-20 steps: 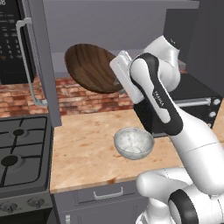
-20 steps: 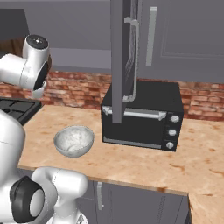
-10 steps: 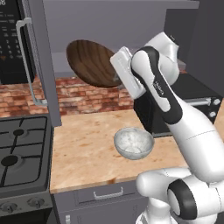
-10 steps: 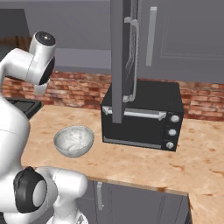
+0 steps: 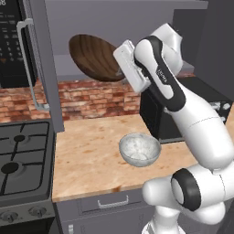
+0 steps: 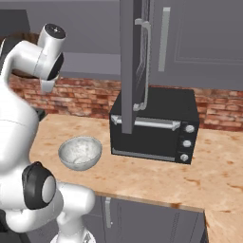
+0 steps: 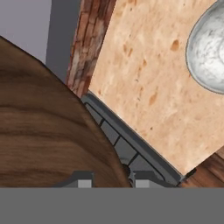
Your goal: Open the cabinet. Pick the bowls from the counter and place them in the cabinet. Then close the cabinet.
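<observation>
Bottom center of the hand view, the gripper (image 7: 109, 181) is pinching the wooden bowl (image 7: 48, 127) by its rim — held tilted at upper center of the left base view. Marble bowl (image 5: 140, 148) sits on the counter (image 5: 87, 155), lower middle — cabinet (image 6: 134, 61) door hangs open.

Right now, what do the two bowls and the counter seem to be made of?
The wide bowl in the gripper looks like dark brown wood: grain stripes, matte. The smaller bowl looks like polished marble or stone: white-grey speckles. The counter looks like tan mottled stone, perhaps laminate.
</observation>
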